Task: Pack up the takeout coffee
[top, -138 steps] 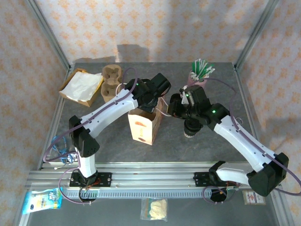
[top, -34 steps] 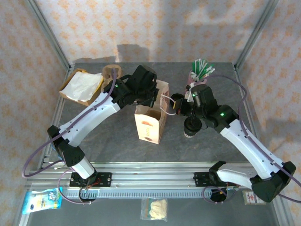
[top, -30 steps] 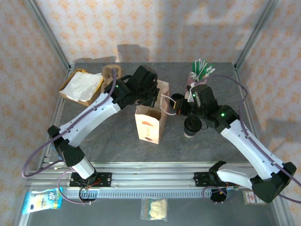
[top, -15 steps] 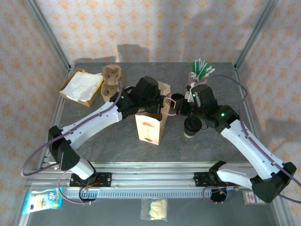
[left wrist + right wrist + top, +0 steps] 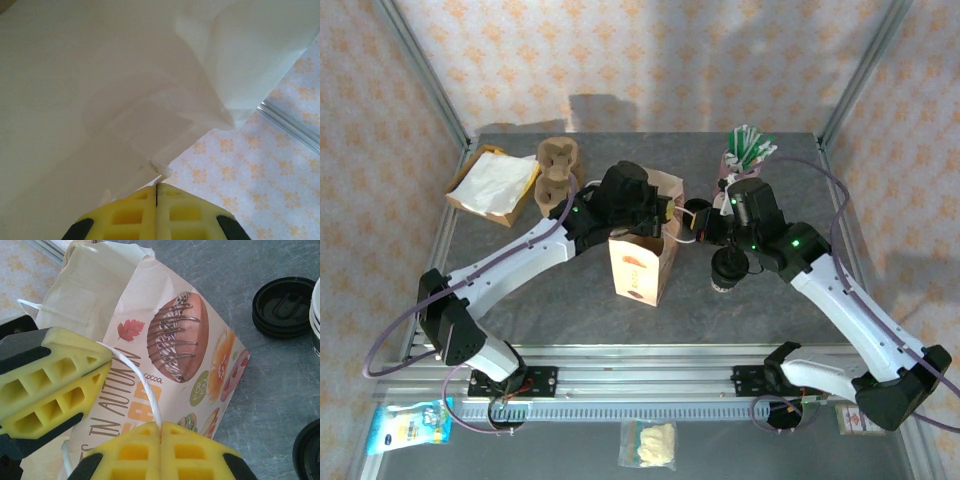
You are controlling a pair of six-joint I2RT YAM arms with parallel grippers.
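A printed paper bag (image 5: 640, 268) stands upright mid-table, its mouth facing up. My left gripper (image 5: 660, 213) is shut and empty over the bag's top rim; in the left wrist view its jaws (image 5: 157, 186) are in front of the pale paper (image 5: 100, 90). My right gripper (image 5: 161, 426) is shut on the bag's white string handle (image 5: 145, 385), just right of the bag (image 5: 190, 355), with the left gripper (image 5: 102, 362) close by. The takeout coffee (image 5: 725, 272), with its black lid, stands on the table right of the bag, partly under my right arm.
Loose black lids (image 5: 286, 305) and a stack of white cups (image 5: 316, 310) sit right of the bag. A cardboard cup carrier (image 5: 556, 175) and a box of napkins (image 5: 492, 185) are at the back left. A cup of stirrers (image 5: 745, 155) stands at the back right.
My left gripper has shifted right and up, over the bag's top rim, and the bag's mouth has shifted a little. The right gripper has risen a little and closed.
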